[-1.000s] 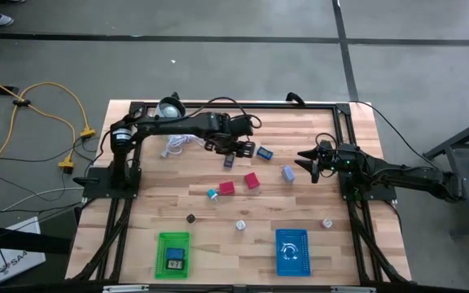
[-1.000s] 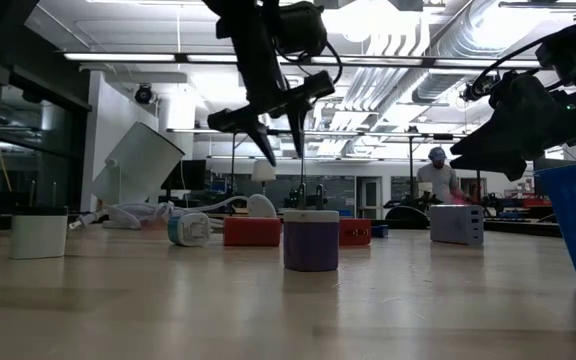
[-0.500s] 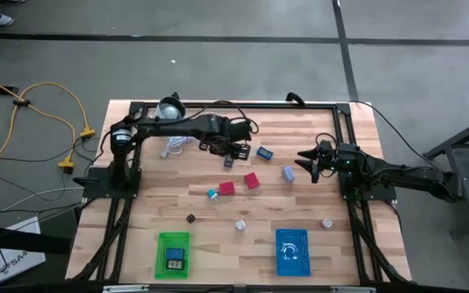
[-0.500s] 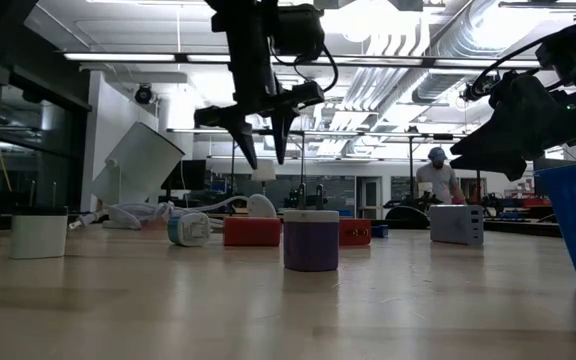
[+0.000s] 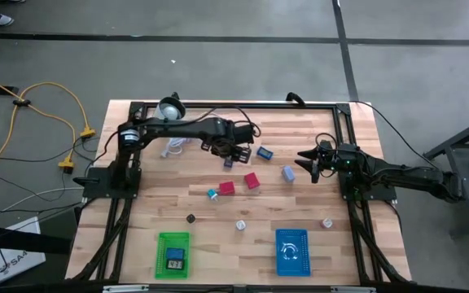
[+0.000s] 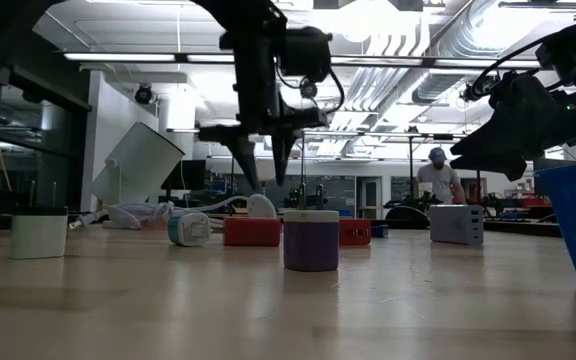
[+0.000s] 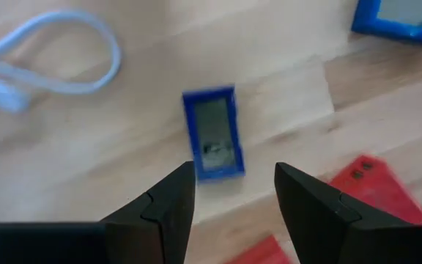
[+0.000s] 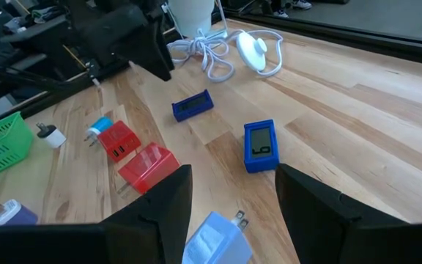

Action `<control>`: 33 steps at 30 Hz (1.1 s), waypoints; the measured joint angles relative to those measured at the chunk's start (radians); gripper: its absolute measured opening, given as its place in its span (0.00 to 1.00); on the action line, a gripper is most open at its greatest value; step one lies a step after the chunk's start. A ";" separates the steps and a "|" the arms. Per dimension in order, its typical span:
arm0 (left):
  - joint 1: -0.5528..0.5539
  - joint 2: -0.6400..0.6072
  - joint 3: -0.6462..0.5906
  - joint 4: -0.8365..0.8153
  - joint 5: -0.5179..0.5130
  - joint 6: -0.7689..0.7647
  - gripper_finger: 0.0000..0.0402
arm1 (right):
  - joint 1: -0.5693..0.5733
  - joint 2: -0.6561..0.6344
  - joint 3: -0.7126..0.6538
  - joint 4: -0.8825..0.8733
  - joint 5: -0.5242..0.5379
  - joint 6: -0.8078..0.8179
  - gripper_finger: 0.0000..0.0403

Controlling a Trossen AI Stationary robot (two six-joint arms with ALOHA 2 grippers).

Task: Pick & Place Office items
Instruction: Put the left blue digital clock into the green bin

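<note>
— So what changed with the left fingers [image 7: 229, 192]?
— They swung back toward the white cable [image 5: 175, 145], spread and empty, over a small blue item [image 7: 213, 143] lying on the counter [image 5: 357, 244].
— Meaning?
— Probably a pickup coming.

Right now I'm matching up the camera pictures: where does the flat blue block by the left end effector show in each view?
High view: blue block mid-table, beside the left end effector.
Low view: cannot be made out.
Left wrist view: block just beyond the open fingers.
Right wrist view: block between red blocks and cable.
Shared landmark: white cable.
</note>
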 joint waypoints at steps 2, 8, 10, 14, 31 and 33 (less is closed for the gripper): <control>0.009 0.003 -0.001 -0.007 0.001 0.029 0.45 | 0.000 0.000 0.000 0.000 0.000 0.000 0.46; 0.018 0.009 0.000 0.004 0.002 0.033 0.45 | 0.000 0.000 0.000 -0.002 0.000 0.000 0.46; 0.018 0.009 0.000 0.007 0.001 0.032 0.45 | 0.000 0.000 0.000 -0.002 0.000 0.000 0.46; 0.012 0.009 0.000 0.007 0.001 -0.002 0.45 | 0.000 0.000 0.000 -0.002 0.000 0.000 0.46; -0.004 0.059 0.001 0.033 0.000 -0.223 0.45 | 0.000 0.000 0.000 -0.003 0.000 0.000 0.46; -0.004 0.071 0.001 0.041 0.001 -0.236 0.45 | 0.000 0.000 0.000 -0.003 0.000 0.000 0.46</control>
